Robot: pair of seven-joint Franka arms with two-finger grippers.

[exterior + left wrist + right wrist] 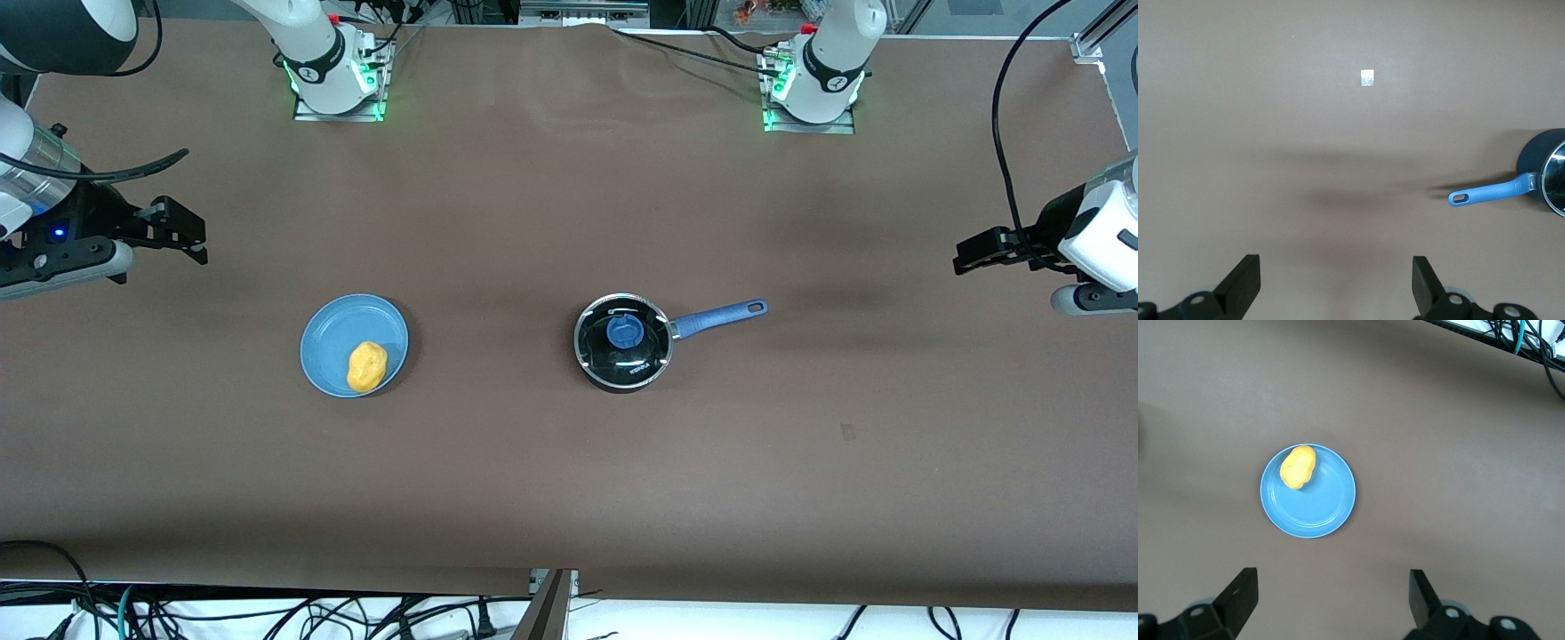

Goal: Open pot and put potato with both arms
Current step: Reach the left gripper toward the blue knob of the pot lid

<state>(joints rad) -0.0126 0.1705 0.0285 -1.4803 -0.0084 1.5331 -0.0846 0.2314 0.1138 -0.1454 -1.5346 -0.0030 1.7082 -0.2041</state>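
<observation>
Front view shows the brown desk [551, 480] with both arms waiting high at its two ends. Near the desk's middle sits the pot [622, 343], glass lid on, its blue handle [718, 318] pointing toward the left arm's end. Toward the right arm's end lies the light-blue plate [324, 342], the potato [365, 366] resting on it near its rim. Left gripper [1337, 283] hangs open over bare desk, right gripper [1333, 597] likewise open, fingers spread wide
</observation>
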